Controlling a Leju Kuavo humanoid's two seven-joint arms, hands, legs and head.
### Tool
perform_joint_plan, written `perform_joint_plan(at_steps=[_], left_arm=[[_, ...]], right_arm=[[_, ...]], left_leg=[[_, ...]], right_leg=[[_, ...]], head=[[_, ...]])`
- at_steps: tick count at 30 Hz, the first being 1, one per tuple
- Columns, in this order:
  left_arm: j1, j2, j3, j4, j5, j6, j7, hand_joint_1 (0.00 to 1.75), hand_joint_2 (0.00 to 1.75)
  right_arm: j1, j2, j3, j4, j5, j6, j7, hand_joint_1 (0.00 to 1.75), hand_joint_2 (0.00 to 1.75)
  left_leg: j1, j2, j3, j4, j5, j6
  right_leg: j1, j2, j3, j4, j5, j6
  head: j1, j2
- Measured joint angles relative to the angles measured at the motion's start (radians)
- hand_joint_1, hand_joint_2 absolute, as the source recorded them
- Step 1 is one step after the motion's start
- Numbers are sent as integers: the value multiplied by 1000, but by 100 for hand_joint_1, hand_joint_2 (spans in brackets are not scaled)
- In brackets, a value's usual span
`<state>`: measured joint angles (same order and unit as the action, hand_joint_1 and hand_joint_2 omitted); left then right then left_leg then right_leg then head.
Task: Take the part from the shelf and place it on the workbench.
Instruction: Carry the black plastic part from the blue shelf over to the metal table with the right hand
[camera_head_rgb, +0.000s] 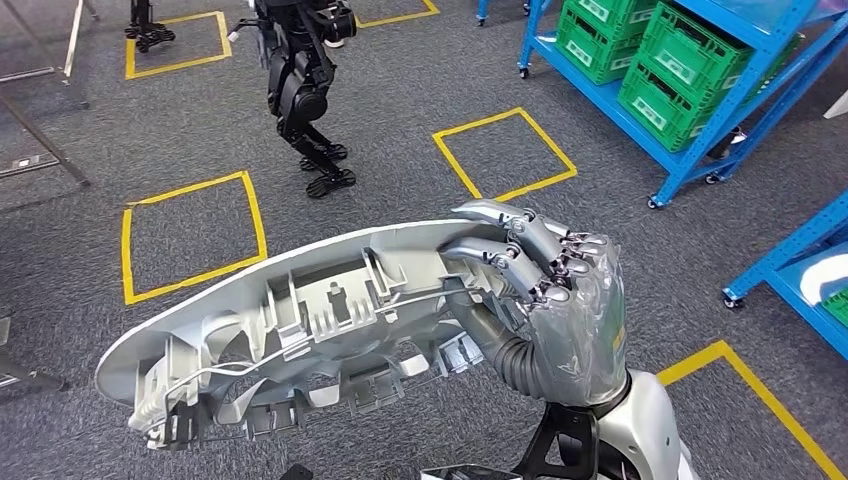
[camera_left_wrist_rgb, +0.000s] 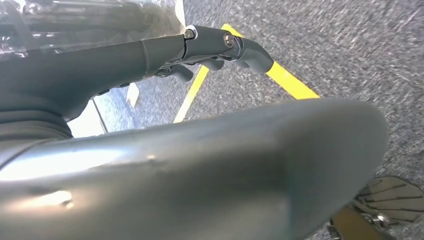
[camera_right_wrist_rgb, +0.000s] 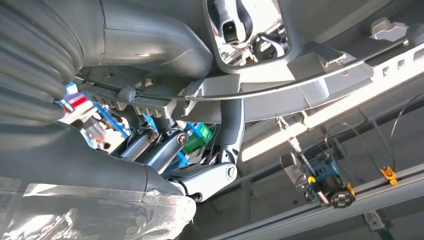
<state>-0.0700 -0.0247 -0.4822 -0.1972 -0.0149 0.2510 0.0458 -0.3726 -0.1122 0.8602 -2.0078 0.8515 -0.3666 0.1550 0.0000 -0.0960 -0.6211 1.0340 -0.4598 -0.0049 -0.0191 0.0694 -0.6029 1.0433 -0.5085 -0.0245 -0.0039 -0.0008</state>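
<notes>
Between the curled fingers (camera_head_rgb: 520, 262) and thumb of the right hand (camera_head_rgb: 555, 300), the long, curved, light-grey moulded plastic part (camera_head_rgb: 300, 320) was clamped by one end, its ribbed inner side turned upward and the rest of it reaching away from the fingertips, clear above the grey carpeted floor (camera_head_rgb: 400, 130). The left hand (camera_left_wrist_rgb: 210, 47) hung with its dark fingers loosely bent on nothing. With the blue metal shelf (camera_head_rgb: 690, 90) of green crates well beyond the fingers, the step appeared to be the carry; next the robot would need to reach the workbench and keep the part level, since a one-ended hold could let it tip.
</notes>
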Motion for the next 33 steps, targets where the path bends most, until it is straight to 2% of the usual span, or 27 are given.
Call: perform_joint_plan(at_steps=[4, 7, 8, 9, 11, 13, 14, 15, 16, 18, 19, 20, 22, 23, 25, 26, 27, 28, 29, 30, 31, 32, 33], left_arm=[[1, 0, 0, 0, 0, -1, 0, 0, 175], [6, 1, 0, 1, -2, -5, 0, 0, 175], [8, 2, 0, 1, -2, -6, 1, 0, 175], [8, 2, 0, 2, -3, -6, 1, 0, 175], [5, 2, -1, 2, -3, -6, 0, 0, 175], [3, 2, 0, 3, -3, -6, 1, 0, 175], [4, 2, 0, 3, -3, -5, 1, 0, 175], [5, 2, 0, 3, -3, -5, 1, 0, 175], [6, 2, 0, 3, -3, -5, 1, 0, 175], [4, 3, 0, 3, -3, -4, 1, 0, 175], [2, 3, 0, 3, -3, -3, 1, 0, 175], [1, 3, 0, 3, -3, -3, 1, 0, 175], [4, 5, 0, 3, -3, -2, 1, 0, 175], [6, 5, 0, 3, -3, -2, 1, 0, 175], [8, 7, 0, 3, -3, -2, 0, 0, 175], [6, 7, 0, 3, -3, -2, 0, 0, 175], [4, 8, 0, 3, -4, -3, -1, 0, 175], [2, 8, 0, 3, -5, -3, -1, 0, 175], [2, 8, 0, 3, -7, -5, -1, 0, 175], [2, 7, 0, 3, -11, -7, 0, 0, 175], [3, 7, -1, 3, -16, -9, 1, 0, 175], [3, 6, -1, 3, -21, -9, 3, 0, 175], [2, 4, -1, 3, -26, -8, 5, 0, 175]], right_arm=[[0, 0, 0, 0, 0, 0, 0, 175, 175], [-2, 0, 1, 0, 1, 1, 1, 175, 175], [-3, 1, 1, 0, 2, 1, 2, 175, 175], [-3, 2, 1, 0, 3, 1, 3, 175, 175], [-4, 3, 2, 0, 5, 2, 6, 175, 175], [-3, 3, 4, 0, 6, 2, 8, 175, 175], [-3, 3, 5, 0, 6, 2, 8, 175, 175], [-3, 3, 6, 0, 6, 3, 9, 175, 175], [-4, 3, 8, 0, 6, 3, 9, 175, 175], [-4, 3, 9, 0, 7, 3, 10, 175, 175], [-5, 3, 9, 0, 7, 3, 10, 175, 175], [-5, 3, 10, 0, 7, 3, 11, 175, 175], [-6, 3, 11, 0, 7, 3, 11, 175, 175], [-7, 4, 11, 0, 8, 3, 11, 175, 175], [-8, 4, 11, -1, 8, 3, 12, 175, 175], [-7, 3, 11, -2, 8, 3, 13, 175, 175], [-6, 2, 11, -2, 9, 3, 15, 175, 175], [-5, 0, 11, -2, 11, 3, 17, 175, 175], [-4, -1, 11, -2, 14, 2, 19, 175, 175], [-4, -2, 10, -2, 17, 2, 23, 175, 175], [-4, -3, 10, -2, 19, 1, 27, 175, 175], [-4, -5, 8, -2, 20, -1, 30, 175, 175], [-3, -8, 6, -3, 21, -2, 33, 175, 175]], left_leg=[[4, -3, -1, -1, 1, -3], [12, -14, -7, -6, 4, -19], [11, 0, -10, 1, -1, -25], [10, 21, -20, 23, -15, -30], [12, 67, -64, 124, -66, -40], [17, 79, -117, 236, -105, -48], [19, 80, -126, 253, -102, -50], [20, 82, -116, 233, -82, -51], [21, 88, -88, 178, -49, -50], [15, 120, -19, 49, -1, -43], [10, 133, 3, 8, 8, -37], [5, 140, 11, -9, 6, -30], [2, 127, 11, -15, 6, -15], [2, 119, 11, -19, 9, -9], [7, 104, 14, -28, 13, 3], [7, 96, 14, -28, 13, 7], [6, 86, 14, -28, 13, 10], [5, 76, 14, -27, 12, 11], [3, 65, 14, -26, 12, 12], [2, 53, 15, -25, 11, 12], [2, 41, 15, -23, 11, 11], [3, 29, 15, -20, 9, 9], [2, 18, 12, -16, 8, 6]], right_leg=[[3, -4, -2, 1, 0, 0], [8, -23, 0, 0, 3, -11], [7, -33, 5, -5, 5, -17], [5, -44, 11, -10, 6, -22], [4, -68, 22, -16, 5, -30], [6, -92, 26, -16, 1, -32], [6, -103, 27, -16, -2, -31], [6, -114, 30, -16, -4, -29], [6, -123, 33, -16, -7, -27], [9, -141, 41, -15, -14, -19], [11, -150, 43, -15, -17, -14], [13, -158, 44, -16, -19, -8], [13, -171, 46, -18, -21, 3], [10, -163, 46, -14, -27, 8], [6, -118, 20, 43, -63, 13], [6, -93, -8, 101, -91, 14], [6, -79, -44, 168, -118, 13], [7, -75, -76, 226, -134, 13], [7, -73, -97, 256, -133, 11], [8, -72, -100, 247, -113, 10], [8, -66, -85, 203, -77, 7], [8, -52, -60, 136, -36, 3], [7, -32, -34, 73, -8, 0]], head=[[0, 0], [1, 0], [-2, 0], [-6, 0], [-17, 0], [-21, 0], [-22, 0], [-23, 0], [-25, 0], [-29, 0], [-30, 0], [-29, 0], [-27, 0], [-25, 0], [-19, 0], [-14, 0], [-9, 0], [-6, 0], [-4, 0], [-3, 0], [-2, 0], [-1, 0], [0, 0]])
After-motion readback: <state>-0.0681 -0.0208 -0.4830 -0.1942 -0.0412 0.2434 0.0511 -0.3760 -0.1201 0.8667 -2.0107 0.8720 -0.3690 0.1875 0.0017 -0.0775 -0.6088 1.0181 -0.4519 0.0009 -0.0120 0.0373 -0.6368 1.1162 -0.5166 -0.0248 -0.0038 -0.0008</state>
